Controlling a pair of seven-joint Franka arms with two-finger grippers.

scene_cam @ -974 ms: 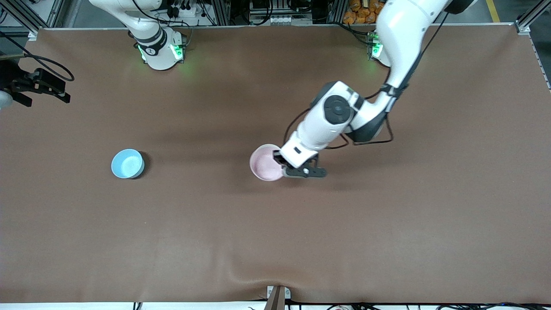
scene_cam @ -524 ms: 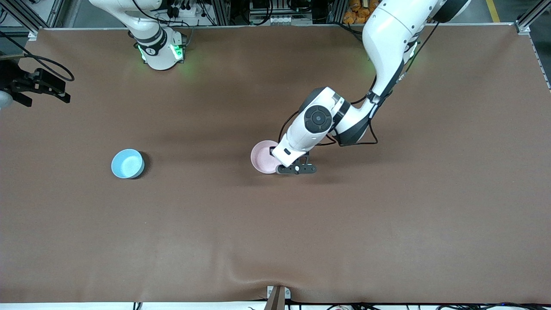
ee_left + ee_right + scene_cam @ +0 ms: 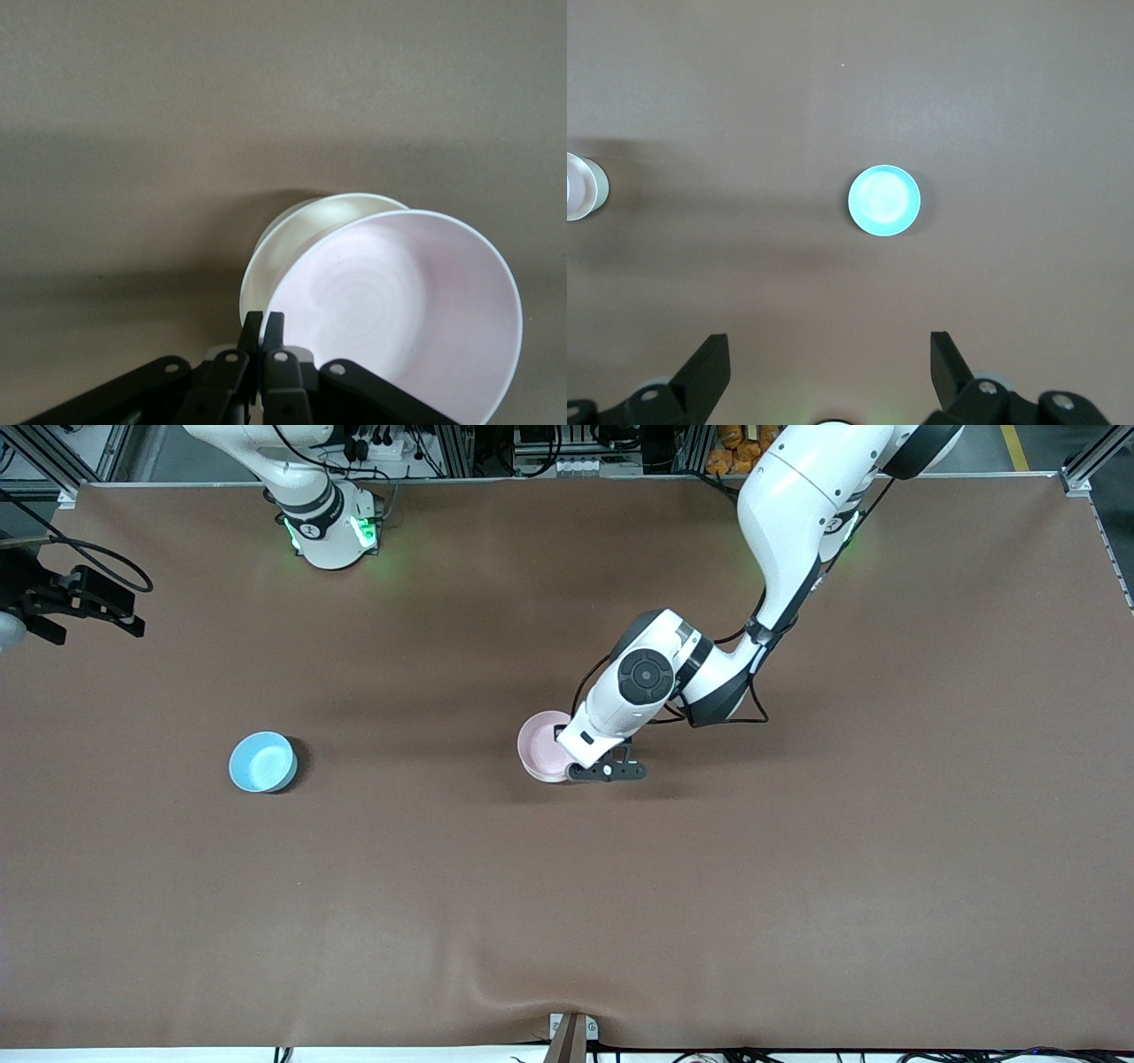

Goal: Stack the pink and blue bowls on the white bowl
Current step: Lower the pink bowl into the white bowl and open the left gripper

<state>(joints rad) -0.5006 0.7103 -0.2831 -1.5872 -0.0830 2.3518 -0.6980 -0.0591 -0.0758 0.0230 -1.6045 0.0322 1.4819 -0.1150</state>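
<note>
The left gripper (image 3: 567,766), pinched on the pink bowl's (image 3: 542,746) rim, has lowered it, tilted, onto the white bowl (image 3: 306,221) mid-table. The right gripper (image 3: 828,372) waits wide open, empty, high over the blue bowl (image 3: 261,762), which hasn't moved, toward the right arm's end.

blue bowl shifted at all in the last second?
No. The blue bowl sits at the same spot on the table, toward the right arm's end; only the left arm's end effector moved.
</note>
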